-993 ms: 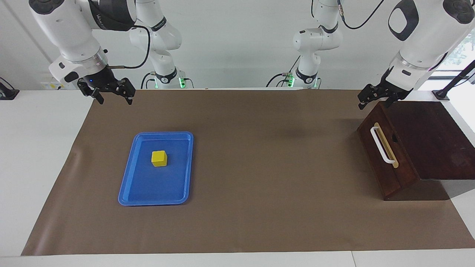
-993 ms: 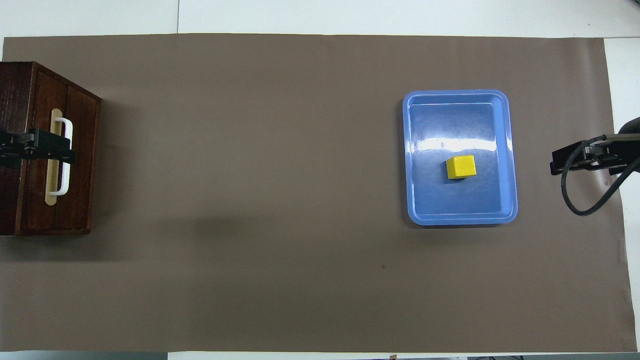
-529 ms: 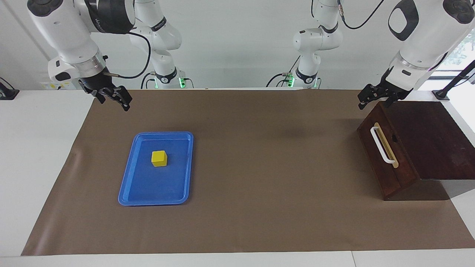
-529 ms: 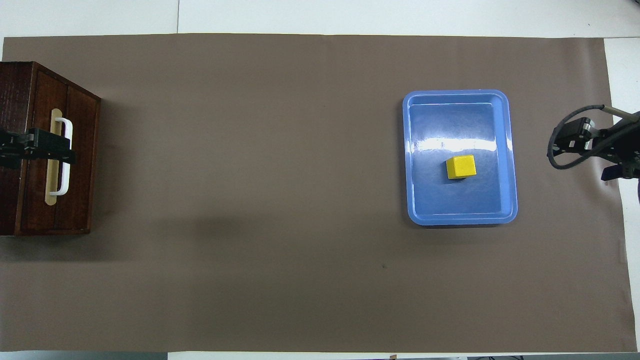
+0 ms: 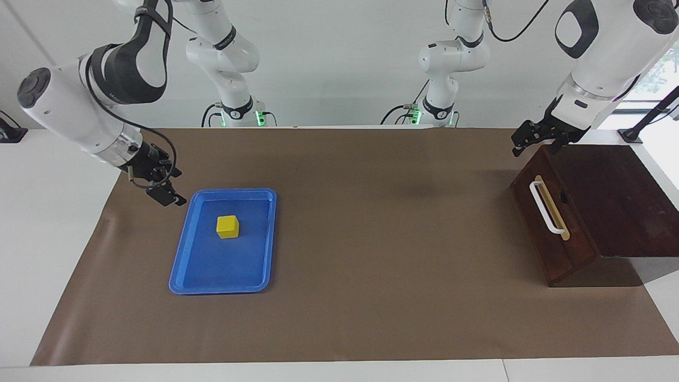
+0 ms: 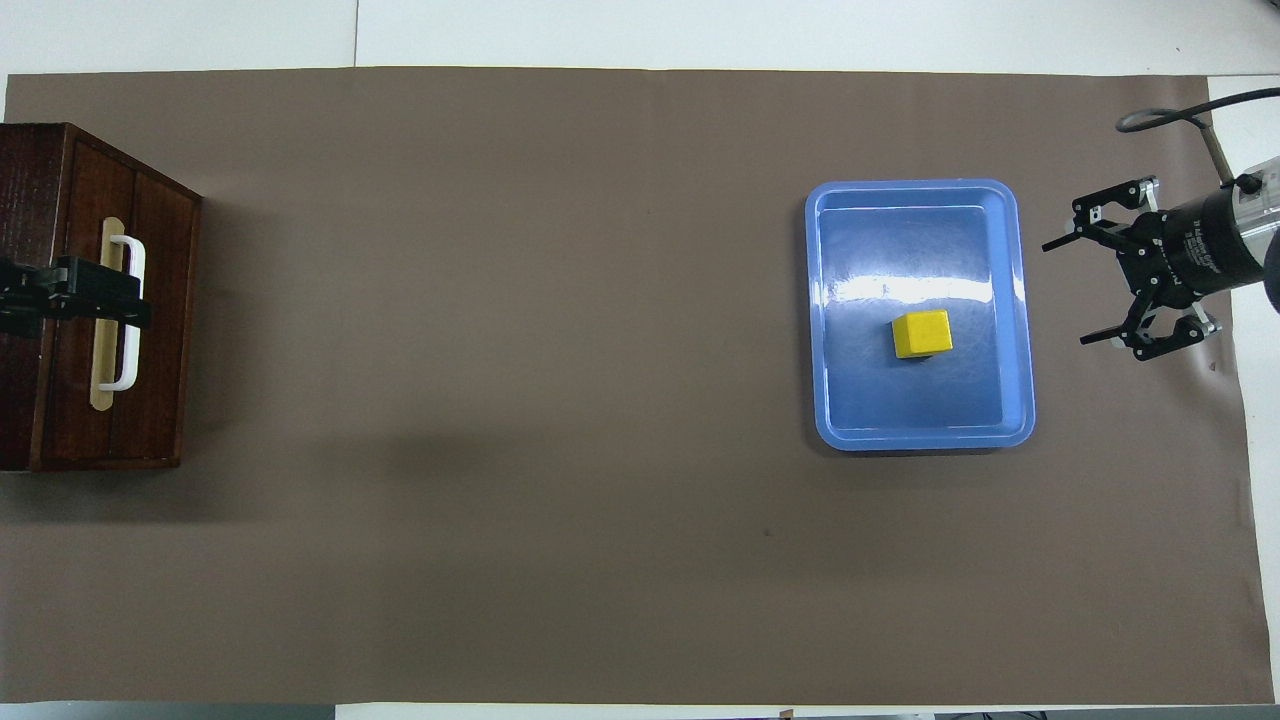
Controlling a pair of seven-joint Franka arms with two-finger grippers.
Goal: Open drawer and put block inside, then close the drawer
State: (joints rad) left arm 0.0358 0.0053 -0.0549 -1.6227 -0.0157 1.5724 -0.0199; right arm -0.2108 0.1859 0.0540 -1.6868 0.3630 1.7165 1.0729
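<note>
Two grippers are raised above a table covered by a brown paper mat [image 5: 371, 265]. The small bright yellow cube block [image 5: 227, 226] is seated inside the flat blue plastic tray [image 5: 254, 276], toward the right arm's end of the table. The right gripper [image 6: 1085, 290] is held over the mat just beside the tray, fingers spread wide. The wide shallow drawer [image 5: 546, 223] with white bar handle [image 5: 546, 212] is shut in the dark brown wooden box [image 5: 615, 196]. The left gripper [image 5: 525, 139] hangs over the box's edge nearest the robots; its fingers are spread wide.
</note>
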